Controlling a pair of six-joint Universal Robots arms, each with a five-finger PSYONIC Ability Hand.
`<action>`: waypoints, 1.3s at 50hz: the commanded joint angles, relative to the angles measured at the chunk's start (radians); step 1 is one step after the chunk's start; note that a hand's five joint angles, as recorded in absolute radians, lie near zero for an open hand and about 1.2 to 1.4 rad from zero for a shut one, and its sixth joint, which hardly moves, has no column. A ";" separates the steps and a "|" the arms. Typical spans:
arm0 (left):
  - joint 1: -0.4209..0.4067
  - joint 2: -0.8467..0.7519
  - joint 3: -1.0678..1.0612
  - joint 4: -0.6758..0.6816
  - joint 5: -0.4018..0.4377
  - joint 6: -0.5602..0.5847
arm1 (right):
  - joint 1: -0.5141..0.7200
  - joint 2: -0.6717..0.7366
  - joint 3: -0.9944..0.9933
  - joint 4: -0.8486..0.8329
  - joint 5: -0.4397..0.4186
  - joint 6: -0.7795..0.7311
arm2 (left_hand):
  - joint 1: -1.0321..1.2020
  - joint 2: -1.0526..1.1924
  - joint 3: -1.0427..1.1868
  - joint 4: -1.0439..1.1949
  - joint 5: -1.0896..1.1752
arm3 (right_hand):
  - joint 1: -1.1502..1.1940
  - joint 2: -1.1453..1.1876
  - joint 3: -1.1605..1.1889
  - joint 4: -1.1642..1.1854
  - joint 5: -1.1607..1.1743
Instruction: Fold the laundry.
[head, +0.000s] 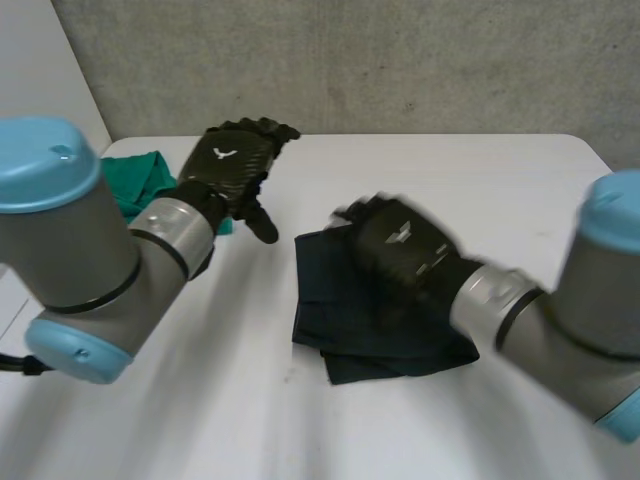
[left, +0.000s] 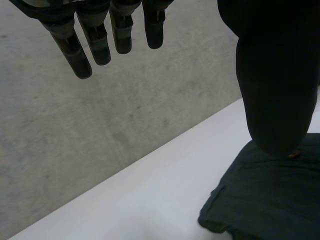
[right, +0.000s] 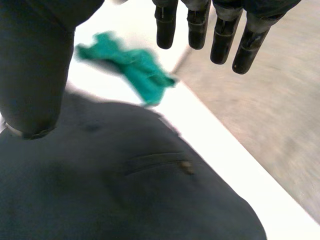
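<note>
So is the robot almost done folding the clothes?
About halfway. The dark cloth already looks folded, with the open right hand over it. The open left hand holds nothing. The green cloth lies crumpled near it, not yet folded.

White table (head: 450, 170); mottled grey concrete wall (head: 350, 60) right behind.

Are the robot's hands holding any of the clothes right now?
No, nothing is held. The left hand is open above the table, and the right hand is open over the dark cloth, fingers straight.
</note>
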 joint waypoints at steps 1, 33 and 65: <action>-0.095 -0.161 0.137 -0.004 0.007 -0.003 | -0.112 0.001 -0.058 0.043 0.022 0.381 | -0.017 -0.025 -0.032 -0.024 -0.041 | -0.026 -0.043 -0.035 -0.058 -0.057; -0.179 -0.351 0.274 -0.214 -0.088 0.168 | -0.117 0.240 -0.190 0.197 0.262 0.099 | -0.021 -0.028 -0.036 -0.027 -0.045 | -0.026 -0.043 -0.035 -0.058 -0.057; -0.084 0.053 0.112 -0.323 0.131 0.022 | -0.215 0.073 0.217 0.016 0.209 0.521 | -0.020 -0.028 -0.035 -0.027 -0.044 | -0.026 -0.043 -0.035 -0.058 -0.057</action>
